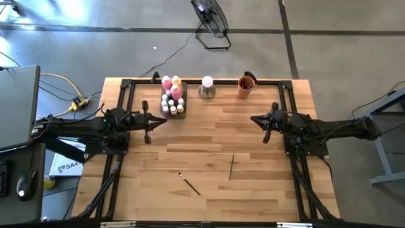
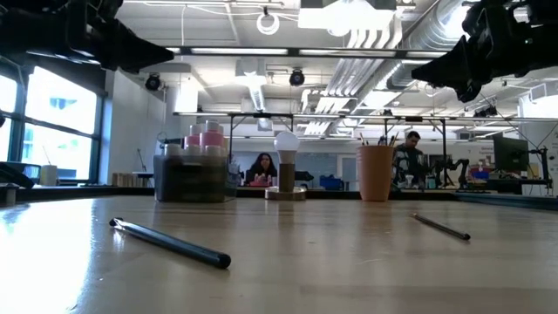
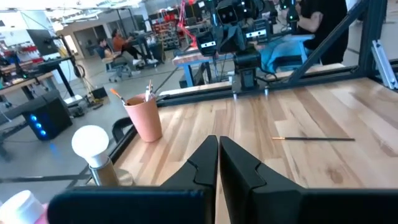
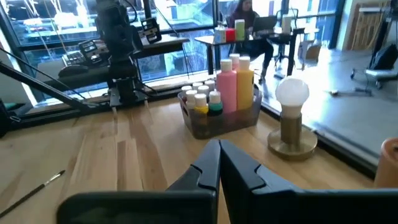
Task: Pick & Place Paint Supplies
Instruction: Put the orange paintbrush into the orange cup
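Two paintbrushes loose on table, one paintbrush (image 1: 231, 167) lengthwise, other paintbrush (image 1: 189, 183) diagonal, tip ends unclear, both grippers closed, empty

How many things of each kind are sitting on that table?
Loose paintbrushes: 2
Big paint bottles: 3, two pink, one yellow
Tray: 1
Orange cup: 1
White ball on base: 1
Total: 8; the tiny bottles are too small to count.

Two dark arms reach in from the two sides of the table and point at each other. The left gripper (image 1: 162, 120) has its fingers pressed together and holds nothing. The right gripper (image 1: 253, 119) is pressed together too and holds nothing.
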`<action>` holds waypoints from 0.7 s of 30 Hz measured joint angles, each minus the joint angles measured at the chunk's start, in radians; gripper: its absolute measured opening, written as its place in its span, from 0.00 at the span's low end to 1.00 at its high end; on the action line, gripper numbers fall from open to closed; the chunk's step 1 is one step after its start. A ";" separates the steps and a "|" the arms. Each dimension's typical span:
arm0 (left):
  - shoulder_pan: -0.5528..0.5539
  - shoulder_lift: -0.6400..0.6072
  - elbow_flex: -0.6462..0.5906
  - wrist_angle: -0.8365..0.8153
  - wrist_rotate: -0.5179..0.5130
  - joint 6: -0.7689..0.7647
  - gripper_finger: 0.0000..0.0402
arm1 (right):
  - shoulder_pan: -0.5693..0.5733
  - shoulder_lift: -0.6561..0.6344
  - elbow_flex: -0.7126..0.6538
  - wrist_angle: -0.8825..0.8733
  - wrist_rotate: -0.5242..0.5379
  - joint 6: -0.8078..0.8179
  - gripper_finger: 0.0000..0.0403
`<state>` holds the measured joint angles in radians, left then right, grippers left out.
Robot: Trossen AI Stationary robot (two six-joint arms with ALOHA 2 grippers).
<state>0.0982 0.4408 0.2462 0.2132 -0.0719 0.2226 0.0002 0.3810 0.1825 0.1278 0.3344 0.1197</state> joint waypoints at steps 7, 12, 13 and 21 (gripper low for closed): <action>0.000 0.002 0.000 -0.026 -0.001 0.000 0.03 | 0.000 0.048 0.000 0.000 0.000 0.068 0.01; 0.000 0.002 0.000 -0.053 -0.001 0.000 0.03 | 0.000 0.064 0.000 -0.003 0.000 0.098 0.01; 0.000 0.002 0.000 -0.058 -0.001 0.000 0.03 | 0.000 0.066 0.000 -0.003 0.000 0.098 0.01; 0.000 0.002 0.000 -0.060 -0.001 0.000 0.03 | 0.000 0.066 0.000 -0.003 -0.012 0.098 0.01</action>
<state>0.0982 0.4427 0.2462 0.1532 -0.0731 0.2226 -0.0002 0.4473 0.1825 0.1247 0.3223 0.2173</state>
